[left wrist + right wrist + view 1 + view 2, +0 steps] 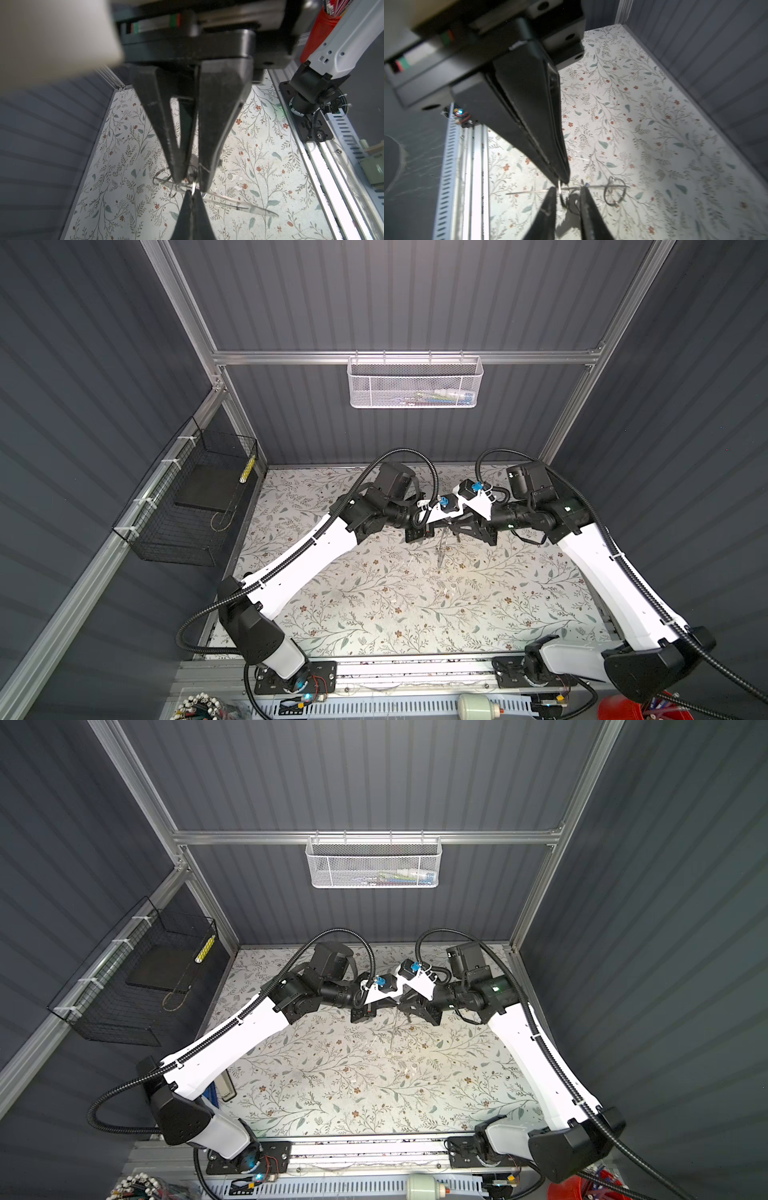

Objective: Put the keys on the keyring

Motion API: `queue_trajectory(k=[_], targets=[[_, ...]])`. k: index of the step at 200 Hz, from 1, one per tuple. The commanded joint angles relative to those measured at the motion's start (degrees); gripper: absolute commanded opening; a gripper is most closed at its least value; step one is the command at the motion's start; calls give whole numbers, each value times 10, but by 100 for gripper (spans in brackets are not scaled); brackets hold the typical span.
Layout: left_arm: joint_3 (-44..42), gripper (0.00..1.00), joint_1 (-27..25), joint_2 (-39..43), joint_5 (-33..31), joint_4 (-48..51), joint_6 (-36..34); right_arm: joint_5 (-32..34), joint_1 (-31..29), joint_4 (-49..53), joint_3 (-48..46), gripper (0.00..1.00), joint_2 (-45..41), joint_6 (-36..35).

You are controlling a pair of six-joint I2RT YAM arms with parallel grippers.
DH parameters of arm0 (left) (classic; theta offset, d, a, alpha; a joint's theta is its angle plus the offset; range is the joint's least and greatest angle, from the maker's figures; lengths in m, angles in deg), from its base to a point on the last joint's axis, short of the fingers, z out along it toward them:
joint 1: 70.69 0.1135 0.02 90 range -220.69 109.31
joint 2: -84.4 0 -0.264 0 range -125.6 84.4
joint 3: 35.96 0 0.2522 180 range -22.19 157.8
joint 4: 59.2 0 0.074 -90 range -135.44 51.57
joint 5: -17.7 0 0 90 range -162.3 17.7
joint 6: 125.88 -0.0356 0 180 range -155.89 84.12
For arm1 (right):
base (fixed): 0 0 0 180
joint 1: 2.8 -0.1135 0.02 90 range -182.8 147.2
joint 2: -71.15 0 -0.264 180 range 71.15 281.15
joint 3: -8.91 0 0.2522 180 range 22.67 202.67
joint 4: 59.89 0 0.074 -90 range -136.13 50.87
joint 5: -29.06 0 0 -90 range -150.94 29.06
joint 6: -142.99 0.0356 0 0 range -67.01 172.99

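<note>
Both top views are looking steeply down from high overhead at the whole bench, while each wrist camera is peering closely along its own arm's end, the left hand and right hand each appearing tip-on in the other's view.

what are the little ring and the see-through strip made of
The ring looks like thin steel wire: grey, glinting, wound in loops. The strip seems to be clear, glossy plastic, perhaps acrylic: the flower print of the table shows through it and its edges catch light.
</note>
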Motion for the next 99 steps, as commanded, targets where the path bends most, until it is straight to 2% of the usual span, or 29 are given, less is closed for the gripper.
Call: queue_trajectory(k=[1, 14, 35, 72, 99], targets=[[-42, 0, 19, 28, 55, -95, 91, 40, 8, -60, -28, 34, -43, 15], [-67, 0, 29, 44, 68, -148, 126, 43, 19, -92, -55, 41, -71, 38], [-86, 0, 35, 57, 72, -188, 151, 41, 31, -140, -96, 45, -115, 72], [-112, 0, 38, 77, 74, -257, 190, 35, 34, -161, -122, 48, -131, 96], [-112, 0, 37, 79, 86, -270, 199, 28, 35, -209, -135, 49, -127, 125]])
